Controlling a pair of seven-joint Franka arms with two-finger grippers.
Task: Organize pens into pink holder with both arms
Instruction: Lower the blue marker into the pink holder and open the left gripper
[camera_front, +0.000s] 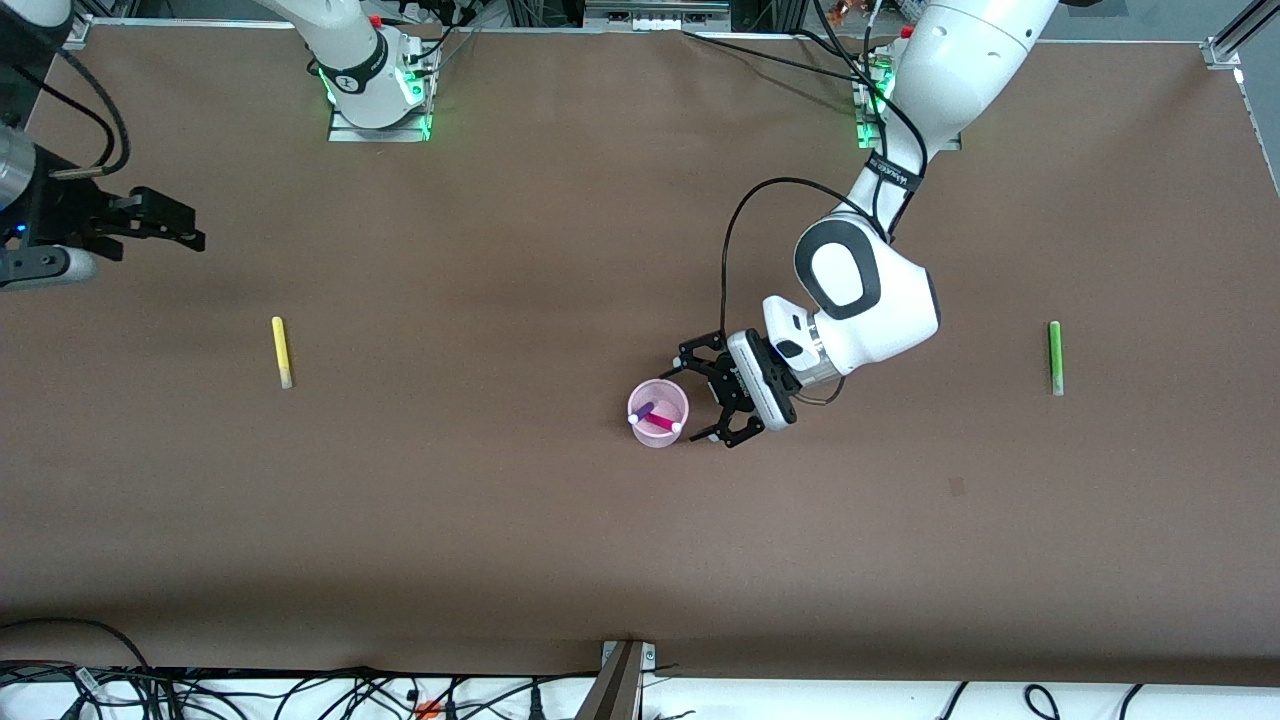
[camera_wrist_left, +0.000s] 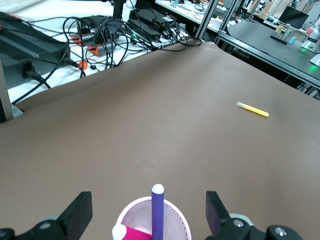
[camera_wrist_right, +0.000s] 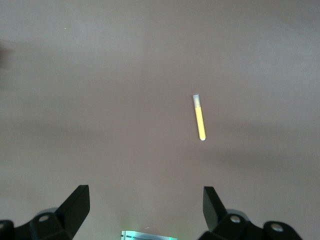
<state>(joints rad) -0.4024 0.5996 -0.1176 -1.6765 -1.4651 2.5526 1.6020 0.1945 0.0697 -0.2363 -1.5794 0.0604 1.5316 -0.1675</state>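
Your left tool sits just beside the pink holder at mid-bench, fingers spread apart and gripping nothing. The purple pen and magenta pen stand in the holder. Your right tool waits with fingers apart above the yellow pen. The green pen lies toward the left arm's end.

- Table: matt brown covering, smooth, faintly felt-like.
- Pink holder: fine see-through mesh, soft sheen.
- Yellow pen, green pen: smooth plastic.
- Left arm: glossy white shell, black trim.
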